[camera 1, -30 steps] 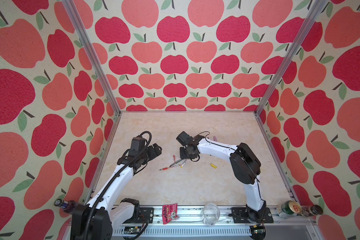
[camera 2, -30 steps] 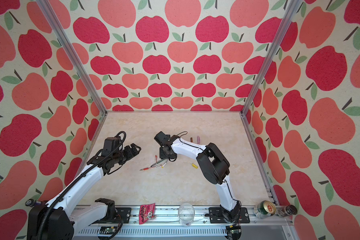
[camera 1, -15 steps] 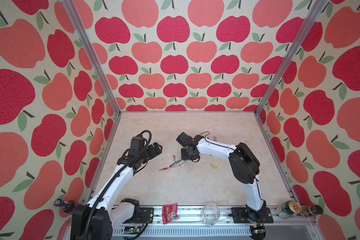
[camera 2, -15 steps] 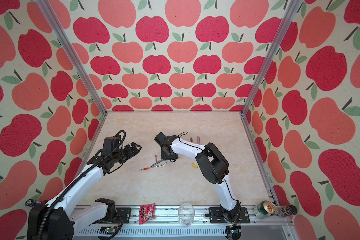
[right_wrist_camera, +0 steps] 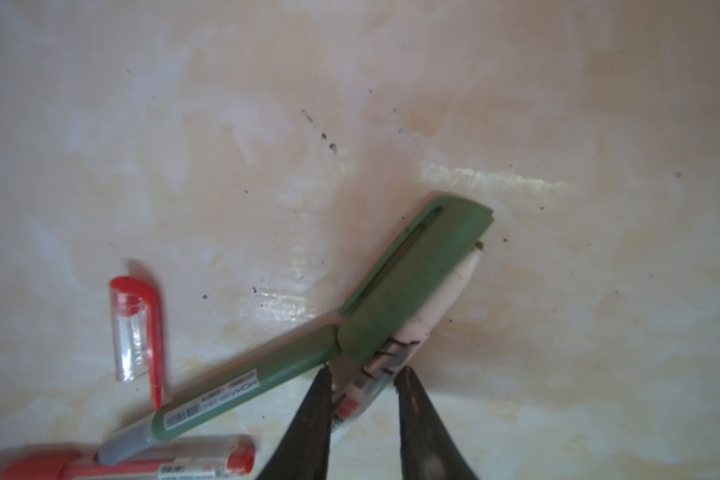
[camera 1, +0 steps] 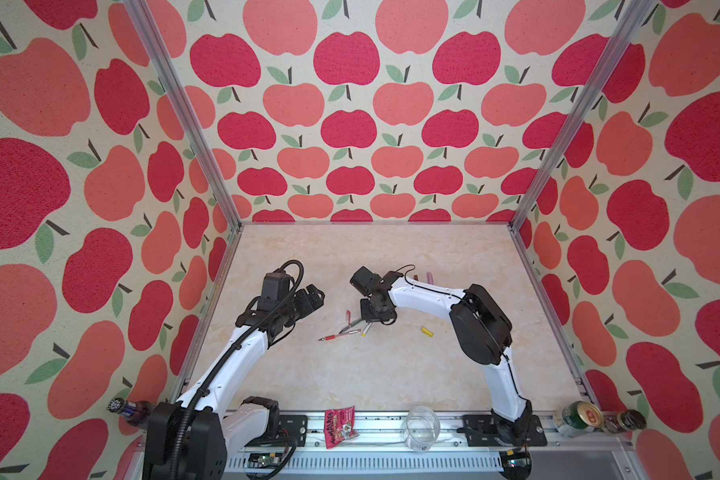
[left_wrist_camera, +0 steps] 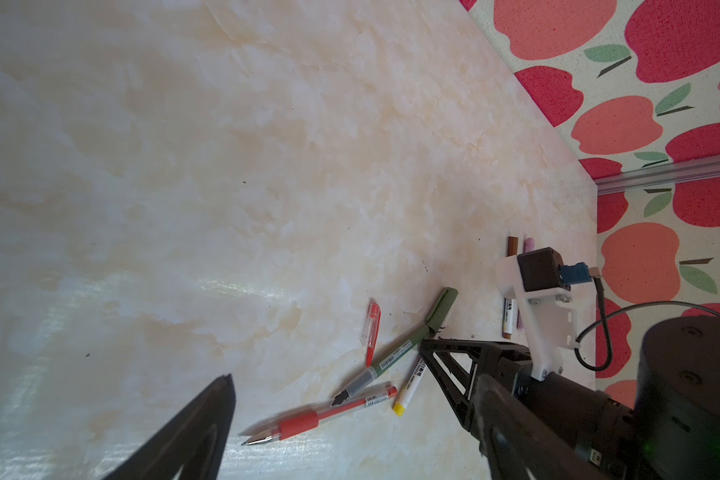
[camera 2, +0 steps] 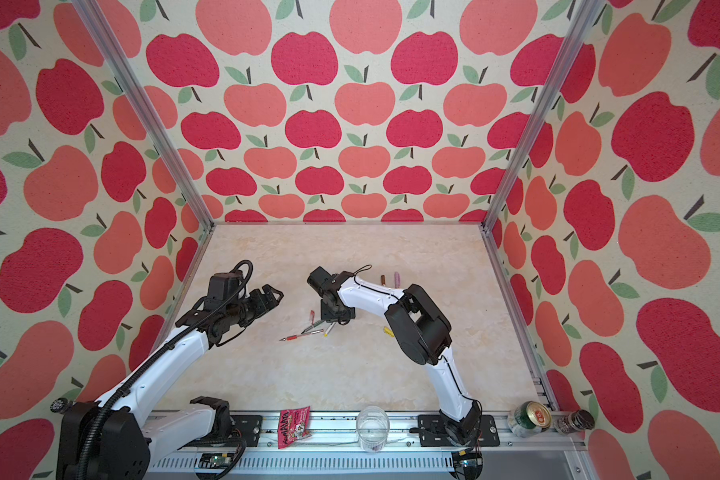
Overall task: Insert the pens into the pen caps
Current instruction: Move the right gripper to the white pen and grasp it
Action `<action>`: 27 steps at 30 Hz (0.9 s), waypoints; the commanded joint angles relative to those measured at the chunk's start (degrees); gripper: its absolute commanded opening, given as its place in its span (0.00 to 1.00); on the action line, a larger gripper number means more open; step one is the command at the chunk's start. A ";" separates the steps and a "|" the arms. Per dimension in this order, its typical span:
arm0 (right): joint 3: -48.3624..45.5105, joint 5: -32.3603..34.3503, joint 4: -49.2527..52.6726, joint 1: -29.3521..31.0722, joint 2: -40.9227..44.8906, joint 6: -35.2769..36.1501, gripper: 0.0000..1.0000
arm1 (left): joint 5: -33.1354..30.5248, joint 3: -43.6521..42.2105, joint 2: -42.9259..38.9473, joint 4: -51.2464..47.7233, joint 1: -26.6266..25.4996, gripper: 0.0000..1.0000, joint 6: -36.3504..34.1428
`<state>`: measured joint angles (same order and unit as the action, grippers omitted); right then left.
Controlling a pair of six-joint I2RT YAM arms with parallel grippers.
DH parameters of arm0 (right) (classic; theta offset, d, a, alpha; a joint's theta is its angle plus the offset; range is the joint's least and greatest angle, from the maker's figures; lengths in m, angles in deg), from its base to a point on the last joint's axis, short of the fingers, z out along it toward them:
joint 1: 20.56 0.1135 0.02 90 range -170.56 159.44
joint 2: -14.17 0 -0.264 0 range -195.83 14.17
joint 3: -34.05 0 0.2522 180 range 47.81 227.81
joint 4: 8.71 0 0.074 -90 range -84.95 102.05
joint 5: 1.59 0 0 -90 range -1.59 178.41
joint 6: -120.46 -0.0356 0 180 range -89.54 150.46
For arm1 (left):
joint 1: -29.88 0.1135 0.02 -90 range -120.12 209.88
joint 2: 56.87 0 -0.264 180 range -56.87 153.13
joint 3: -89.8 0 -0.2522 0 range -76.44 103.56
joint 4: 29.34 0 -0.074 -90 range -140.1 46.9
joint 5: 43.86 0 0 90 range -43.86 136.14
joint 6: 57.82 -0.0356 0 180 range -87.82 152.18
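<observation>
Left end effector (camera 1: pixel 316 296): released, raised toward the surface (camera 1: pixel 371 374) left edge; right end effector (right_wrist_camera: pixel 366 372): tips straddling white yellow-ended pen (left_wrist_camera: pixel 410 384) near surface centre, green cap (right_wrist_camera: pixel 416 270) lying over it; whether clenched, cannot tell.

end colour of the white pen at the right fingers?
Yellow: pen end, clearest in left wrist view.

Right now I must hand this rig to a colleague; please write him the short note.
Left gripper: open, empty, hovering.
Right gripper: fingers either side of the white pen with yellow end; grip uncertain.
Green pen and red pen uncapped; green cap and red cap lie by them, yellow cap apart.
Done, it seems: brown-ended pen and lilac pen capped, partly hidden.
Left: cap three pens.
</observation>
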<state>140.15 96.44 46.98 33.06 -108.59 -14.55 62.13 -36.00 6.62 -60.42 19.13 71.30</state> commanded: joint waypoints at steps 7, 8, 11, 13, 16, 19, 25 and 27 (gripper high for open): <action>-0.35 0.18 2.28 0.28 -1.55 1.37 0.20 | 1.48 0.80 1.03 0.28 0.44 0.93 -1.15; -0.38 -0.01 2.28 0.25 -1.67 1.63 0.18 | 1.59 0.76 1.03 0.18 0.46 0.93 -1.03; -0.64 -0.36 2.19 0.12 -1.62 2.19 0.14 | 1.83 0.80 0.95 0.03 0.46 0.93 -0.86; -0.89 -0.39 2.06 0.08 -1.39 2.28 0.12 | 1.70 0.69 0.68 -0.16 0.36 0.93 -0.77; -2.37 -0.25 0.98 -0.30 0.01 1.96 0.10 | 1.68 0.90 0.41 -0.42 0.34 0.93 -0.72; -3.97 -0.30 -0.49 -0.95 2.23 1.38 0.08 | 1.92 1.26 0.47 -0.44 0.10 0.93 -0.79; -7.59 -1.12 -4.42 -3.59 9.07 1.58 0.06 | 4.07 2.90 0.25 0.53 -0.33 0.93 -1.90; -9.37 -2.68 -7.11 -4.67 11.80 2.00 0.06 | 6.02 3.70 0.02 1.18 -0.40 0.93 -3.12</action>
<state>132.43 95.43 42.90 29.87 -102.05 -13.13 65.19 -35.06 7.29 -60.38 19.09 70.64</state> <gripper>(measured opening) 0.122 0.928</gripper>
